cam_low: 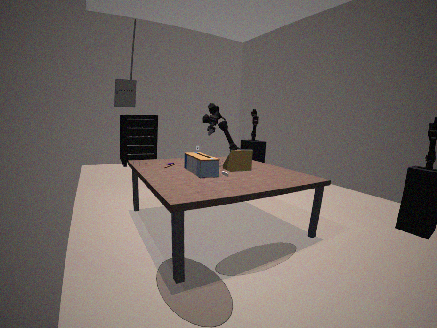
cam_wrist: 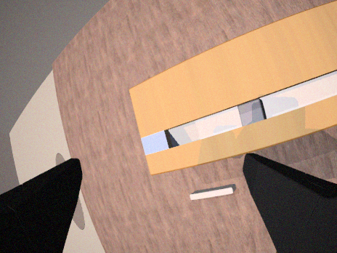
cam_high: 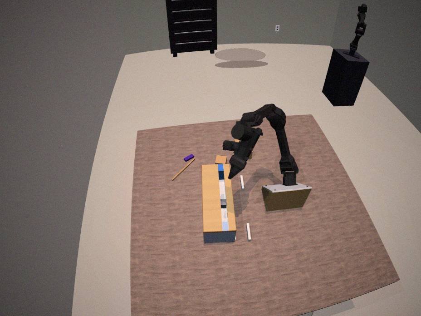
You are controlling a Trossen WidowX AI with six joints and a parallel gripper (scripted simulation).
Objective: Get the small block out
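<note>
The box (cam_high: 211,200) (cam_low: 208,168) (cam_wrist: 203,94) stands upright on the table (cam_high: 163,238), with an orange top and a long slot along it. One end of the slot is bright blue, the other pale blue. A small grey piece (cam_high: 223,203) (cam_wrist: 250,113) shows inside the slot, between its ends; I cannot tell whether it is the block. The shelf and its open end cannot be made out. My gripper (cam_high: 231,175) (cam_low: 211,132) (cam_wrist: 163,166) is open and empty, pointing down above the box. Its fingers stand wide apart in the wrist view.
White strips (cam_high: 242,182) (cam_high: 248,231) (cam_wrist: 211,193) lie on the arm's side of the box. An orange block (cam_high: 221,159) is by its blue end, another (cam_high: 237,140) partly behind the arm. A purple piece (cam_high: 188,157) and a thin stick (cam_high: 183,169) lie across the box from the arm's base.
</note>
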